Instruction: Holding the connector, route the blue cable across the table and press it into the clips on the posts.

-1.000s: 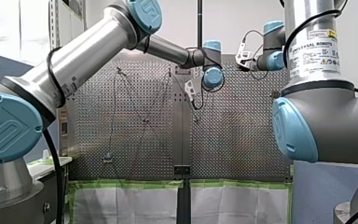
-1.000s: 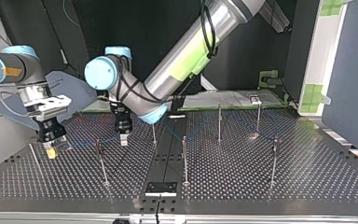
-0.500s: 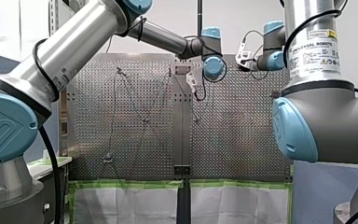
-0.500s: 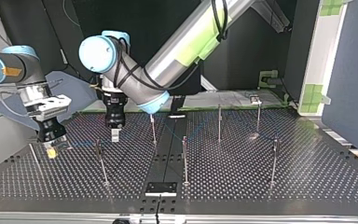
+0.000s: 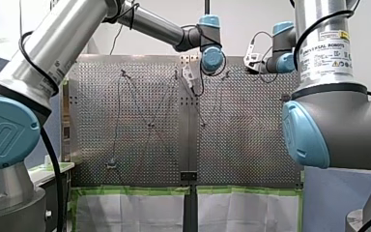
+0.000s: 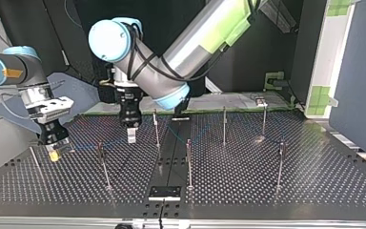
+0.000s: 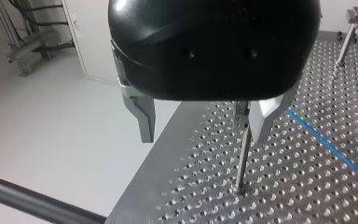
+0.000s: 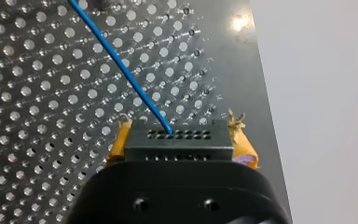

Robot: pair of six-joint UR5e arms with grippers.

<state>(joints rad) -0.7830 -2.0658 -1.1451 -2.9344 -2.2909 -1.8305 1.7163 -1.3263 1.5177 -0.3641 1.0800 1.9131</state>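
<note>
1. Clamping the connector (image 8: 177, 140) was the right claw (image 8: 177, 135), with its yellow pads (image 8: 119, 140) squeezed on both sides of that black block, right by the edge of the perforated surface (image 8: 37, 93).
2. The blue cable (image 8: 121, 70) came out of the connector's face and ran straight off across the holes, away from the claw.
3. The left claw (image 7: 205, 126) was spread wide with nothing in it, hanging over the surface close to its edge.
4. One thin post (image 7: 242, 158) stood inside that gap, just beside one of the fingers (image 7: 263, 119). Couldn't tell if they touched.
5. In the left wrist view the cable passed outside the gap, on the far side of that same finger.
6. From the top view, the left claw sat between two posts (image 6: 104, 164) near the middle, pointing straight down. The right claw was well apart at that view's left, low over the surface.
7. More posts stood upright across the rest of the surface.
</note>
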